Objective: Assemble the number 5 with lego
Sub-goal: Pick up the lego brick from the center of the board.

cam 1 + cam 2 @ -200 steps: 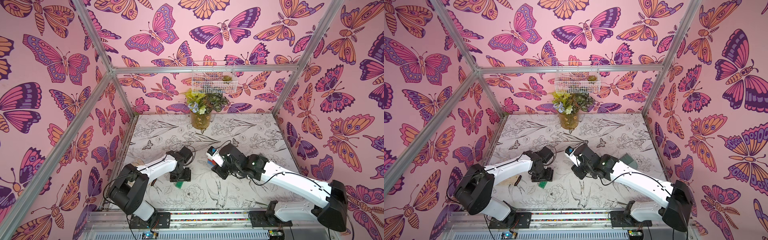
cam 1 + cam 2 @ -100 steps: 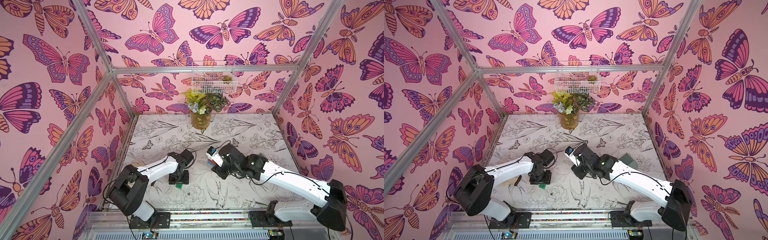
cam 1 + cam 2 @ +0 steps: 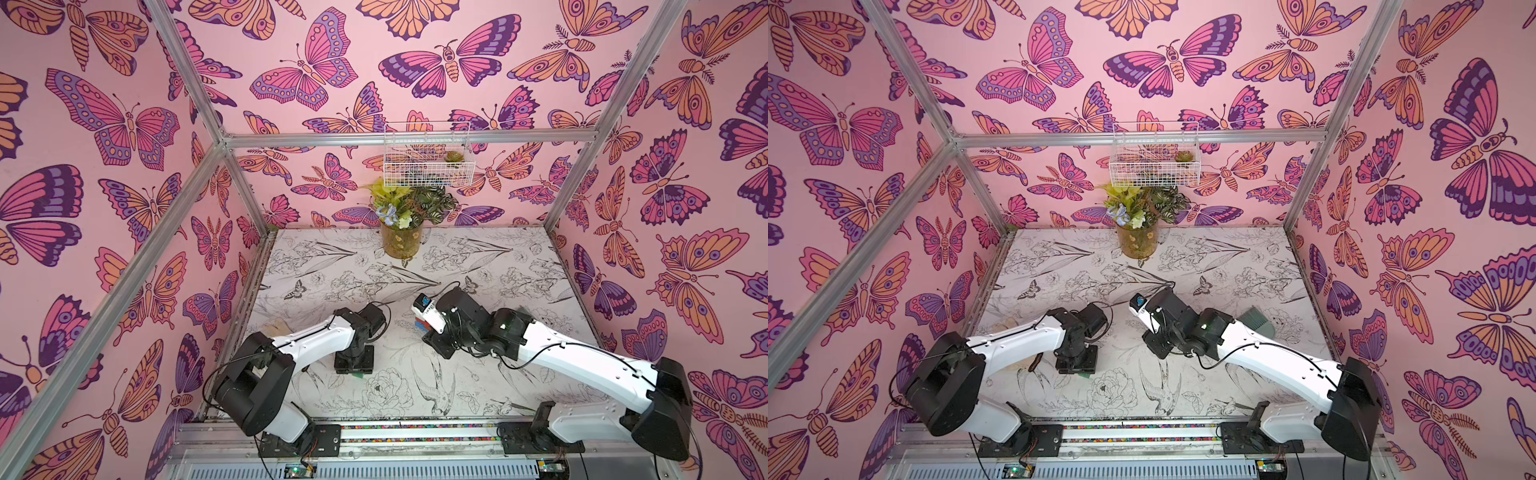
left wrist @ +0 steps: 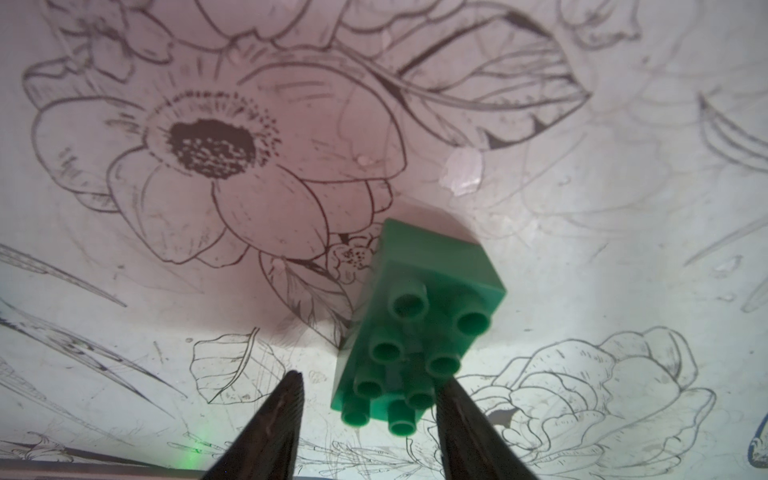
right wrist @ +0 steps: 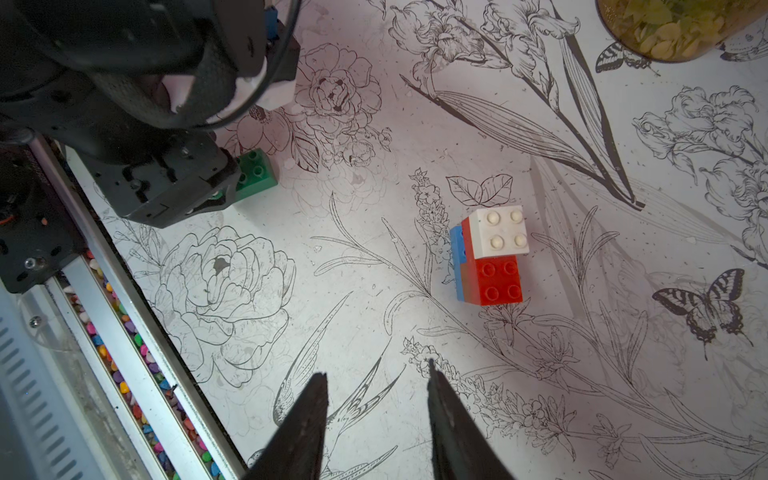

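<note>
A green oblong lego brick (image 4: 415,332) lies studs-up on the flower-print table, and its end shows beyond the left gripper's body (image 5: 255,174). My left gripper (image 4: 370,378) points down over it with a finger on each side. One finger touches the brick's long side; a gap remains at the other. A stack stands apart: a white square brick (image 5: 500,228) on a red oblong one (image 5: 496,280), with a blue one (image 5: 457,253) at the bottom. My right gripper (image 5: 375,368) hovers open and empty short of the stack (image 3: 420,324).
A glass vase of flowers (image 3: 401,245) stands at the back middle, below a wire basket (image 3: 428,153) on the wall. A grey-green flat thing (image 3: 1258,322) lies behind the right arm. A rail filled with coloured beads (image 5: 124,374) runs along the table's front edge.
My left gripper has moved level over the green brick and its jaws have narrowed around it. The right arm has not moved.
</note>
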Robot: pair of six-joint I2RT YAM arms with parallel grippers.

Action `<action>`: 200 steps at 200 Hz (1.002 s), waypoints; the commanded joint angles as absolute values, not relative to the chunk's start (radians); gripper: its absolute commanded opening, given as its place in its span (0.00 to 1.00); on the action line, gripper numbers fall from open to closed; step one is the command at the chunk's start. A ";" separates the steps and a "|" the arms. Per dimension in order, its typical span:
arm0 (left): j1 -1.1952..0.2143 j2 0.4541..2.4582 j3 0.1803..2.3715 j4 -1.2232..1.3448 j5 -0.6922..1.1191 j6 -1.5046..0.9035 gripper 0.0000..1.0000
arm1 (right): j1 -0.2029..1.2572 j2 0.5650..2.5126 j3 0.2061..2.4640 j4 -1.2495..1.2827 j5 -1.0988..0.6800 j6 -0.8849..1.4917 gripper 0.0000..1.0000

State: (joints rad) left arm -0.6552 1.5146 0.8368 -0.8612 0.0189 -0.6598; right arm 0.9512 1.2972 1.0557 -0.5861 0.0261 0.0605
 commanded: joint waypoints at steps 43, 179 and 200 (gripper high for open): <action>-0.663 1.543 0.813 -0.853 0.024 -0.647 0.45 | 0.959 1.319 1.080 -0.600 0.043 0.076 0.42; -0.685 1.558 0.817 -0.853 0.030 -0.633 0.41 | 0.959 1.325 1.074 -0.596 0.046 0.085 0.42; -0.690 1.562 0.821 -0.853 0.023 -0.635 0.41 | 0.959 1.325 1.072 -0.598 0.047 0.085 0.42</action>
